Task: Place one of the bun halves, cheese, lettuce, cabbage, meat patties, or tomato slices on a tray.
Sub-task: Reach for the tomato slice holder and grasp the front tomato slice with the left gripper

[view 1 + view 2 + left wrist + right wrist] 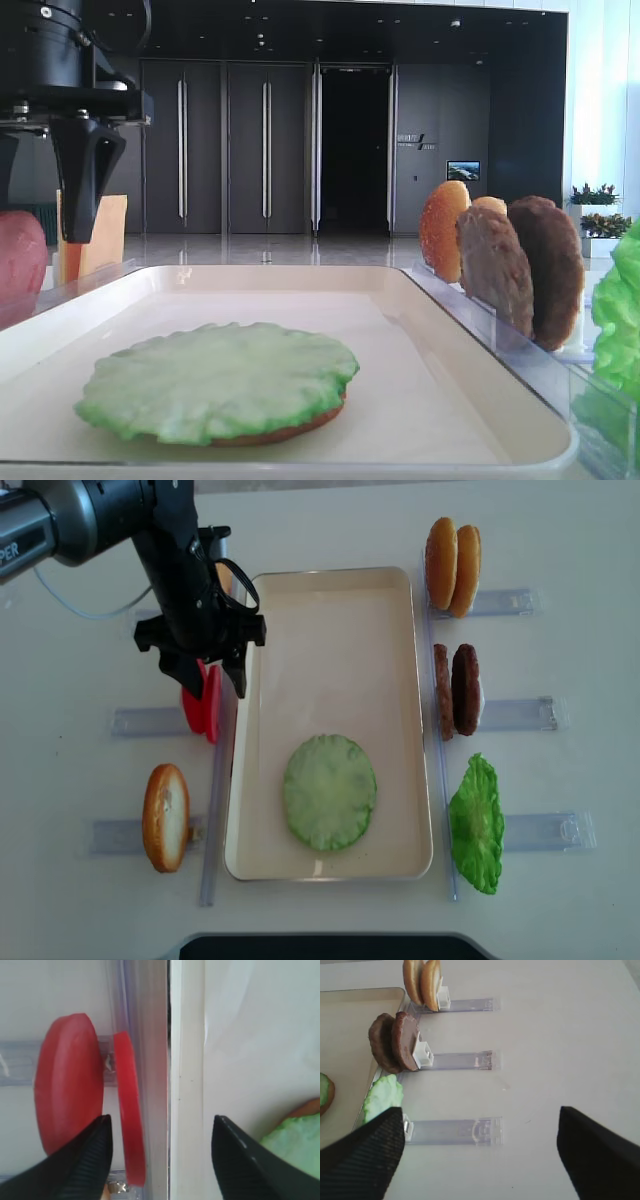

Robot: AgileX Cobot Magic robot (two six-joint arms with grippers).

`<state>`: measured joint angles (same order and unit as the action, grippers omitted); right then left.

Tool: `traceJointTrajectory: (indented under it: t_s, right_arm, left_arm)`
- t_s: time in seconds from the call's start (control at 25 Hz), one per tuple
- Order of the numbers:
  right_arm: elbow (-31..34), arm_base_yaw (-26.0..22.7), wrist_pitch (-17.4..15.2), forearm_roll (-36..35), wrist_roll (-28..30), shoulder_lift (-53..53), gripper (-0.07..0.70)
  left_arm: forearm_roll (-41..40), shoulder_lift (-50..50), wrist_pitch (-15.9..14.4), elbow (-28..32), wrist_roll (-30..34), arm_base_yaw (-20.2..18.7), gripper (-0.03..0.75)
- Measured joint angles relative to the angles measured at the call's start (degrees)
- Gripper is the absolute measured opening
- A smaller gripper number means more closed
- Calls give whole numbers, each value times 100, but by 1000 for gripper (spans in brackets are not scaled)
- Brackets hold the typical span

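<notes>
The left claw (pixel 160 1152) stands partly open, one finger between the two tomato slices (pixel 129 1110), gripping nothing. The slices are smooth red discs on edge in a clear holder (pixel 150 721), faces toward the tray (pixel 330 610) just beside. Right claw (pixel 480 1152) open over the tabletop (pixel 570 1035).

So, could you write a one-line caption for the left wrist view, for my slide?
Open left hand straddling the nearer of two upright tomato slices beside the tray rim.

Left gripper (pixel 209 676) jaws spread over upright tomato slices (pixel 203 704) — just beside tray (pixel 330 590); cabbage (pixel 329 791) inside.
</notes>
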<state>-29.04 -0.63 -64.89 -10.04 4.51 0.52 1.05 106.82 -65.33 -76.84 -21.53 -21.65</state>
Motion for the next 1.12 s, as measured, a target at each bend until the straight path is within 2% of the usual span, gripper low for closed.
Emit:
traceJointTrajectory:
  t_s: [0.2,0.52,0.72,0.96,1.12]
  right_arm:
    - [0,0,0,0,0,0,589]
    - [0,0,0,0,0,0,589]
    - [0,0,0,0,0,0,589]
    - [0,0,0,0,0,0,589]
    - [0,0,0,0,0,0,589]
  left_arm:
    - [118,149,0,-5,0,0,462]
    - [157,149,0,-27,0,0,315]
    - [156,149,-36,-27,0,0,192]
    - [156,149,-156,-33,35,0,156]
    - [148,149,-296,-56,96,0,83]
